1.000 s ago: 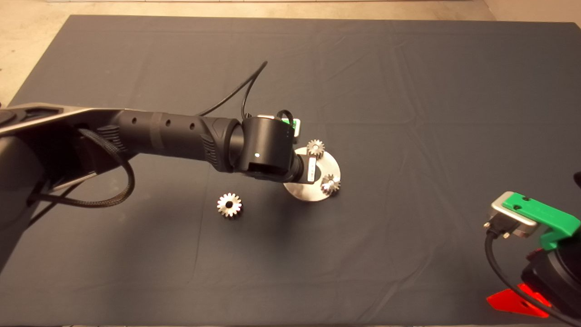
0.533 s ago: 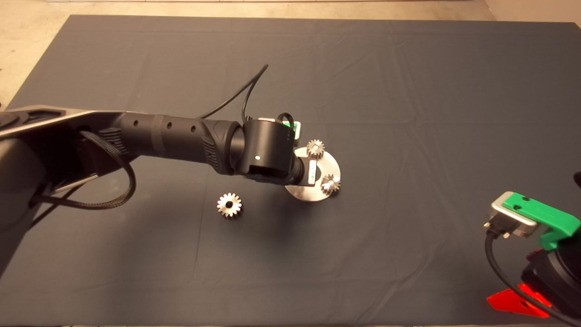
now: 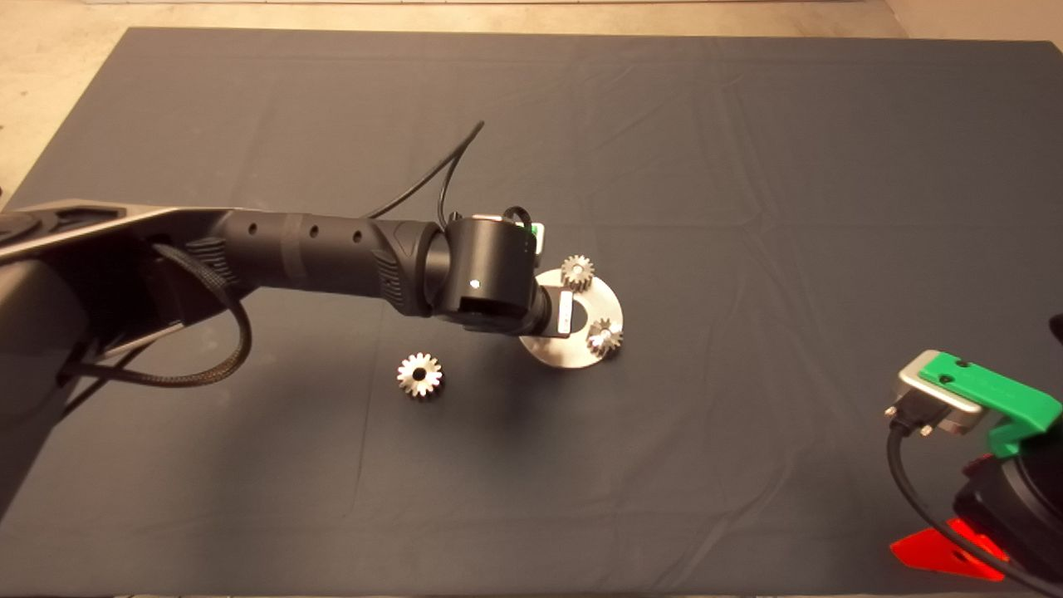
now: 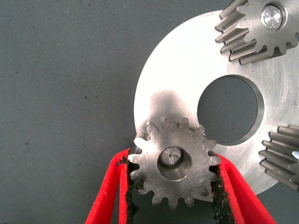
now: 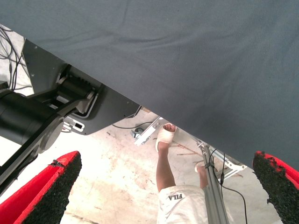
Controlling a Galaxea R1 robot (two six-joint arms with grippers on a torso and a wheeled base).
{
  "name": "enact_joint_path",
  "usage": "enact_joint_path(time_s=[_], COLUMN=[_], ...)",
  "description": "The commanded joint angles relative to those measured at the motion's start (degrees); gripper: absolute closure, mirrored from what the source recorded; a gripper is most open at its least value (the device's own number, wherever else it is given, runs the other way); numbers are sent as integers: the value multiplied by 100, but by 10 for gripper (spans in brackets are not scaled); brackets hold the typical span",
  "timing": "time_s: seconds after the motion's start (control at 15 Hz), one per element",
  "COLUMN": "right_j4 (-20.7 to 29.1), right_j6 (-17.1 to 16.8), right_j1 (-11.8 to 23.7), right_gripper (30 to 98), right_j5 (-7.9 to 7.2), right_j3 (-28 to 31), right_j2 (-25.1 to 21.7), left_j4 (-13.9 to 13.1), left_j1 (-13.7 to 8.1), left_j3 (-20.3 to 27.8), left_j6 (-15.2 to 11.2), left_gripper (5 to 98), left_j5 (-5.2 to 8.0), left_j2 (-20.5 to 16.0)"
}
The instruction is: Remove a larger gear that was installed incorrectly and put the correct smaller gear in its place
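Observation:
The smaller gear, dull grey, is held just above a peg at the edge of a round silver plate, with the peg's end showing in its centre hole. My left gripper is shut on it, one red finger against each side of its teeth. In the head view the left wrist hides this gear and the fingers. The larger gear, bright silver, lies flat on the mat to the left of the plate. My right gripper is open and parked at the lower right.
Two other small gears stand on the plate's far and right edges, around its round centre hole. Beyond the mat's edge, the right wrist view shows the floor, the robot's base and a person's leg.
My left arm has shifted very slightly over the plate. The larger gear, the plate and the right arm have not moved.

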Motion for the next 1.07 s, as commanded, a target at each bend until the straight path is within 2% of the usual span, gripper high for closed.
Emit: enact_joint_path(time_s=[0.0, 0.67, 0.87, 1.0], right_j4=[187, 187, 187, 187], right_j6=[23, 23, 23, 23], right_j1=[70, 70, 70, 70], right_gripper=[317, 317, 317, 317], right_j5=[-62, -62, -62, -62], right_j3=[15, 15, 15, 15], right_j2=[-7, -7, -7, -2], left_j4=[75, 84, 84, 75], left_j1=[-69, -69, -69, -87], left_j3=[-102, 74, 131, 343], left_j6=[97, 97, 106, 106], left_gripper=[725, 723, 687, 663], left_j5=[774, 774, 774, 774], left_j2=[-18, -9, 43, 44])
